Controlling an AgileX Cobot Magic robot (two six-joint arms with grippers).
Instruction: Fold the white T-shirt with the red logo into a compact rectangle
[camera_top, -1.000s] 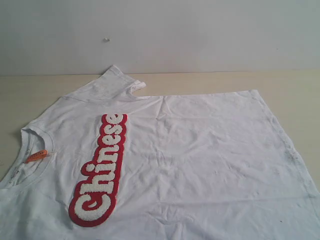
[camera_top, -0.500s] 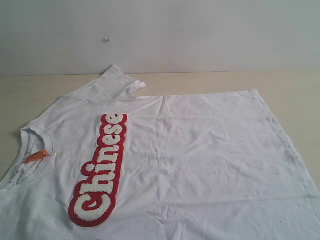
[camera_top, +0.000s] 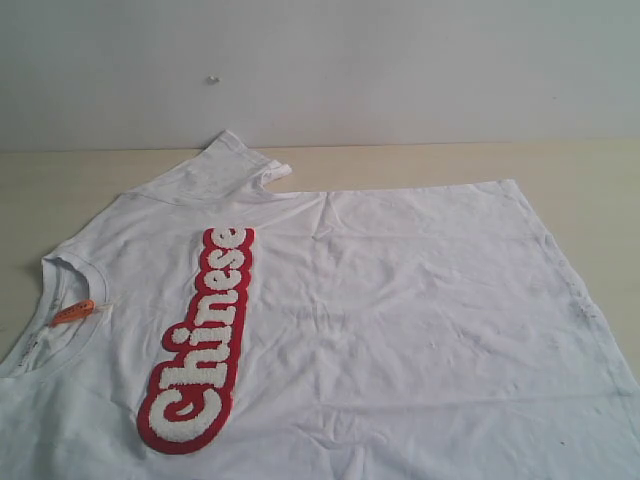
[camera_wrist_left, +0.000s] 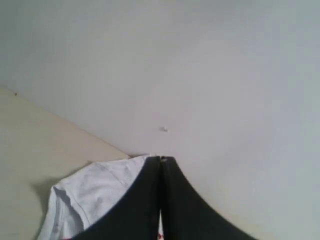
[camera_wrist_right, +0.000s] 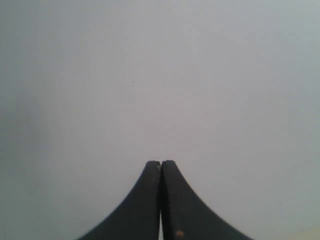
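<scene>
The white T-shirt (camera_top: 400, 300) lies spread flat on the table, its collar (camera_top: 60, 300) at the left with a small orange neck tag (camera_top: 73, 312), its hem at the right. The red logo (camera_top: 200, 340) with fuzzy white letters runs along the shirt's left part. One sleeve (camera_top: 235, 165) points toward the back wall. Neither gripper shows in the exterior view. My left gripper (camera_wrist_left: 161, 159) is shut with nothing between its jaws, held up facing the back wall. My right gripper (camera_wrist_right: 161, 162) is shut and empty, facing only the wall.
The beige table (camera_top: 420, 165) shows bare behind the shirt, up to a pale grey wall (camera_top: 400, 70) with a small mark (camera_top: 212, 79). The shirt runs past the view's front and left edges.
</scene>
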